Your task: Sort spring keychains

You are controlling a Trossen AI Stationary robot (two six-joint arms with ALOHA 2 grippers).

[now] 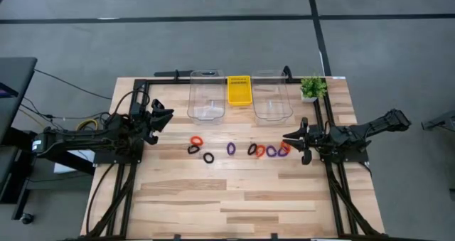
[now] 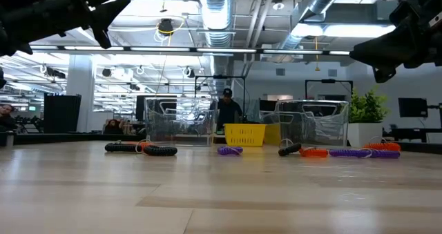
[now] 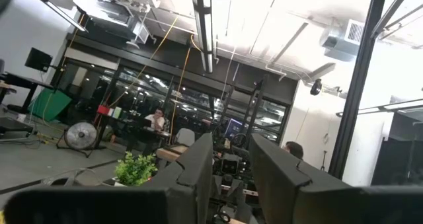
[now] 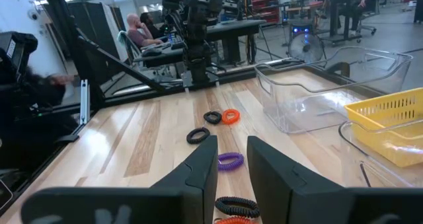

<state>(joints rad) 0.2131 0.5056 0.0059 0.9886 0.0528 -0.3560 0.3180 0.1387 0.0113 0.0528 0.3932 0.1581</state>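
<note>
High view has the spring keychains (image 1: 234, 149) strung in a loose row across the middle of the table (image 1: 234, 205) — orange, black and purple ones, lying in front of the two clear bins (image 1: 206, 95) and the yellow basket (image 1: 239, 89). My left gripper (image 1: 165, 116) hovers at the left edge, fingers a little apart, holding nothing. My right gripper (image 1: 290, 137) is just beside the row's right end — narrow gap, empty too.
</note>
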